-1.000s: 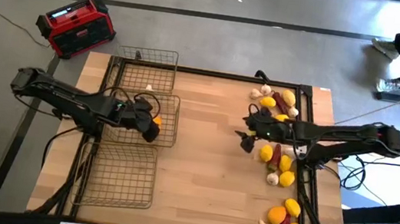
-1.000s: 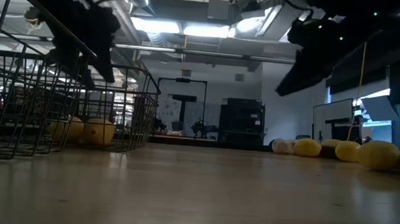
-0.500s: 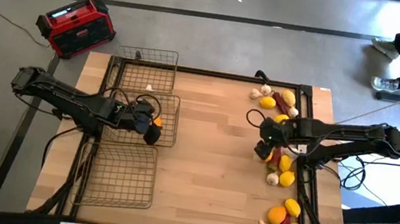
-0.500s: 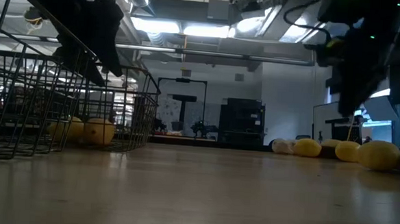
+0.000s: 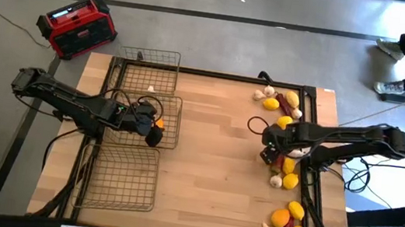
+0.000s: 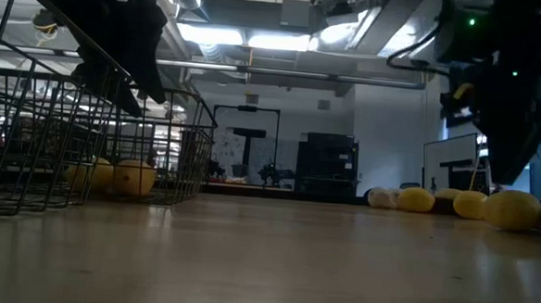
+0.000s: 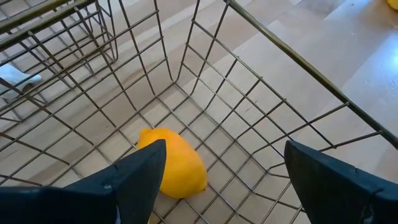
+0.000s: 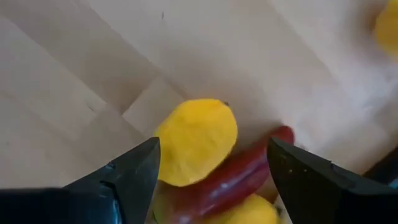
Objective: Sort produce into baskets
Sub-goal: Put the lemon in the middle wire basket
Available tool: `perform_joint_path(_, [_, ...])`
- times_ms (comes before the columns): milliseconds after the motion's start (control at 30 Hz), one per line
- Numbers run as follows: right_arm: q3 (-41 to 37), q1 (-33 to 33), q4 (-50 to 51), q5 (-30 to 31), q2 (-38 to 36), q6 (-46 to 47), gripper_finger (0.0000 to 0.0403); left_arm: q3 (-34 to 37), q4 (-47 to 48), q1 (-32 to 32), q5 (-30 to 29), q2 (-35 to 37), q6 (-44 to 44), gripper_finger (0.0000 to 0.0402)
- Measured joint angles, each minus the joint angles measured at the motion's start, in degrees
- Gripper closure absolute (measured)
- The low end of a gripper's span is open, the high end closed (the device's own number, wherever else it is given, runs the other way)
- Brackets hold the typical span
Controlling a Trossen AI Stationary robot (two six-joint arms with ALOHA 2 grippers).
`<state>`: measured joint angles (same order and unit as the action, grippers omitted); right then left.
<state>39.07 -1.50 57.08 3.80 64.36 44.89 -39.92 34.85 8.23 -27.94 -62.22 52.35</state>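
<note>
Produce (image 5: 283, 168) strewn along table's (image 5: 211, 169) right edge: lemons, garlic, red chilies, oranges. One lemon (image 8: 196, 141) lies touching red chili (image 8: 239, 173), seen straight below right gripper (image 8: 211, 177); jaws spread wide, nothing held. Three wire baskets (image 5: 128, 178) lined along left edge. Left gripper (image 7: 221, 180) held over middle basket (image 7: 249, 93), jaws apart, empty; yellow-orange fruit (image 7: 173, 163) rests on mesh inside. Red-and-black box (image 5: 77, 27) on floor beyond table.

Robotics lab, concrete floor (image 5: 220, 37), ceiling strip lights (image 6: 249, 39), equipment racks (image 6: 325, 168)
</note>
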Motion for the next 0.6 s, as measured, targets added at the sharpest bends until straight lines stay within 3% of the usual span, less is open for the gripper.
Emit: perform_joint_path(600, [-4.44,0.02,-6.64,-7.52,7.0,-2.51,0.0111,0.0,-0.1,0.0,0.02,0.0,0.31,0.0082])
